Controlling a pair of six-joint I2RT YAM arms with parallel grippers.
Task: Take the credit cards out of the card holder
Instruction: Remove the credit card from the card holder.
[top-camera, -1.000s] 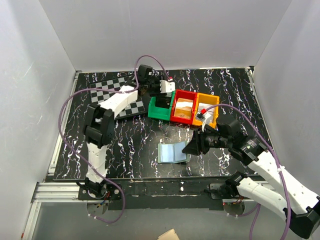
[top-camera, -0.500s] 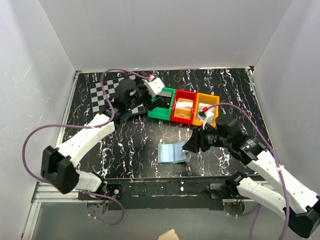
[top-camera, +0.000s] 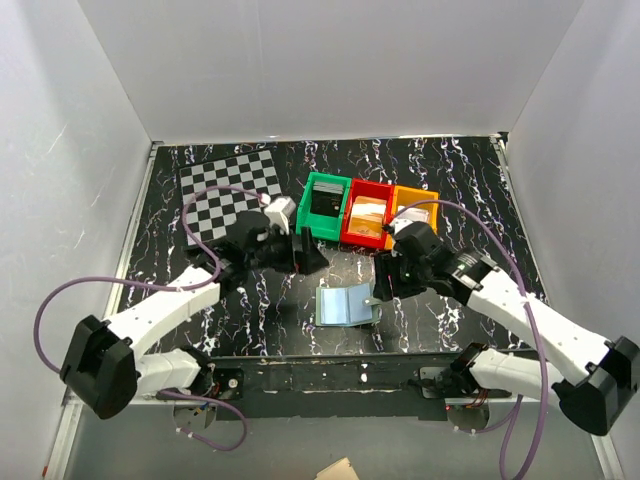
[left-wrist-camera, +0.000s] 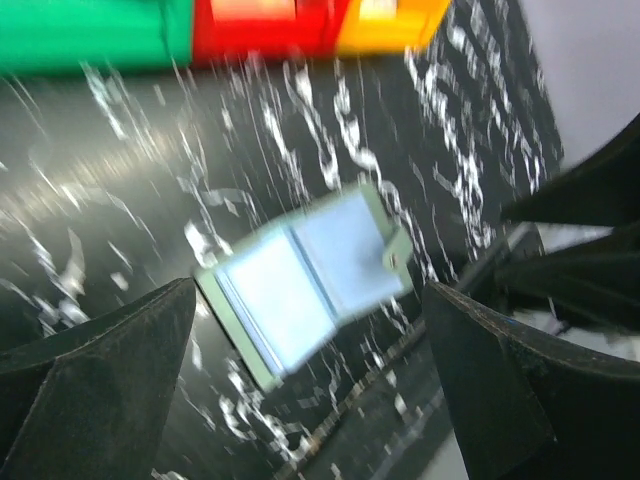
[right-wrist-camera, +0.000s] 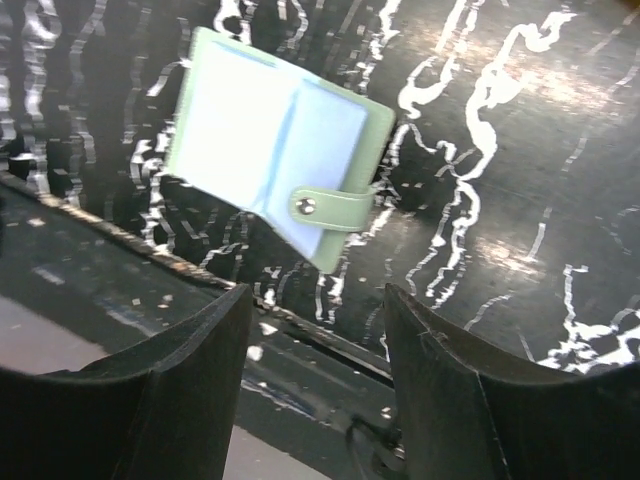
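Left wrist view: the left hand (left-wrist-camera: 310, 300) gapes wide and empty, aimed at the holder (left-wrist-camera: 345, 250), which lies open on the worktop (left-wrist-camera: 120, 180), blue inside up. The right hand (right-wrist-camera: 315, 320) is also spread apart, gripping nothing, near the holder's snap tab (right-wrist-camera: 330, 208). Green, red and orange bins (top-camera: 365, 215) stand behind.

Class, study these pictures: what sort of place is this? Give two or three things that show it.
Likely a robot test cell: a left arm and right arm mounted at a table's edge, white walls boxing it in, and a checkerboard on the tabletop.
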